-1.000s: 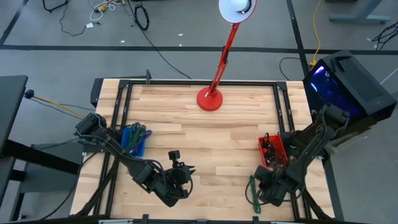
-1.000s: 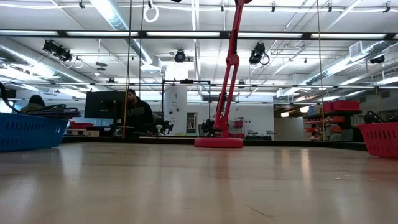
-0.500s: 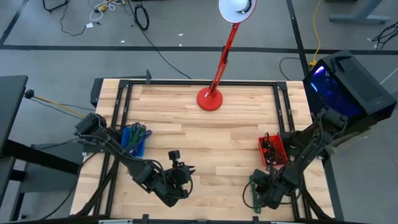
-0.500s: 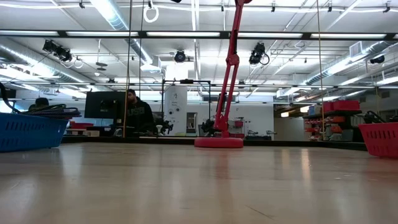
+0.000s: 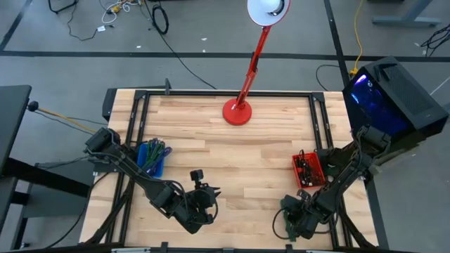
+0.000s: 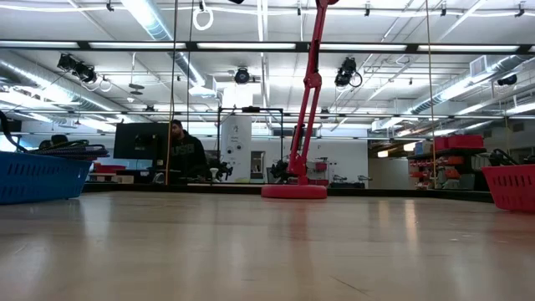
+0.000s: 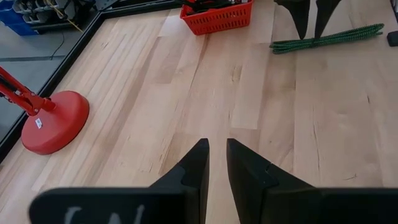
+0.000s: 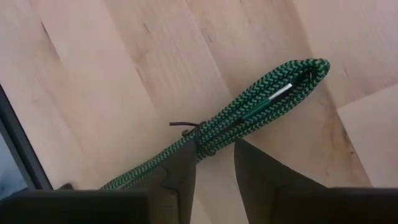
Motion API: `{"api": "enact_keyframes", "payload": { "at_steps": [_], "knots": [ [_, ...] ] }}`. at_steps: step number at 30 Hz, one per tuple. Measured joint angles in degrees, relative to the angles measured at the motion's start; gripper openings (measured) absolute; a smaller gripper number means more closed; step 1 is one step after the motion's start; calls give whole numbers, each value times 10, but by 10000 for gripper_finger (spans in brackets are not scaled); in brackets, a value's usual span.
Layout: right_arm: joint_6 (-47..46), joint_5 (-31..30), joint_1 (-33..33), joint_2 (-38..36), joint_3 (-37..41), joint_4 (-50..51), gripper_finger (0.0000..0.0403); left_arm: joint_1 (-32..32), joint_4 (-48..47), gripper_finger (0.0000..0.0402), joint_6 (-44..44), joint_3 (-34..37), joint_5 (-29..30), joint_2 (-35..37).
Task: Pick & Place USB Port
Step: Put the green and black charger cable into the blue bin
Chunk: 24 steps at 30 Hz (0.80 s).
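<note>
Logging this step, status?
Right claw open, straddling green cable lying on table. Left claw empty, near-shut, waiting at front. Nothing in the way.

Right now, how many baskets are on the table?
2. A blue basket at the table's left edge by the left arm, and a red basket at the right edge by the right arm.

Wooden table [image 5: 232, 165] carries red lamp base [image 5: 237, 112]; blue basket [image 5: 152, 157]; red basket [image 5: 307, 169]; green cable [image 7: 326, 38].

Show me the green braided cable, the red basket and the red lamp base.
green braided cable [image 8: 261, 102]: right wrist view, the folded bundle's middle.
red basket [image 7: 217, 18]: left wrist view, its front wall.
red lamp base [image 5: 236, 112]: high view, the round foot.
</note>
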<state>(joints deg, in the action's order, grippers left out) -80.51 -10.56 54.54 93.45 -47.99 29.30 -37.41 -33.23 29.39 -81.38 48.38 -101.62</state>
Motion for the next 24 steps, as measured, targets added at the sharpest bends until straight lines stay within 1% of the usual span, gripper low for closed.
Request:
{"api": "enact_keyframes", "payload": {
  "at_steps": [6, 9, 13, 16, 21, 23, 24],
  "knots": [
    [0, -7, -1, 0, 0, -5, 149, 0, 0, 62, 0, 0, 0, 0],
    [0, -10, -4, 1, 0, -27, 168, 0, 0, 62, 0, 0, 0, 0],
    [7, -10, -10, 1, 0, -29, 181, 0, 0, 62, 0, 0, 0, 0],
    [8, -10, -12, 13, 0, -34, 181, 0, 0, 62, 0, 0, 0, 0],
    [32, -17, -14, 47, -3, -46, 168, 0, 0, 62, 0, 0, 0, 0],
    [32, -10, -18, 55, -4, -35, 153, 0, 0, 62, 0, 0, 0, 0],
    [34, -6, -20, 56, -4, -28, 139, 0, 0, 62, 0, 0, 0, 0]
  ]
}}
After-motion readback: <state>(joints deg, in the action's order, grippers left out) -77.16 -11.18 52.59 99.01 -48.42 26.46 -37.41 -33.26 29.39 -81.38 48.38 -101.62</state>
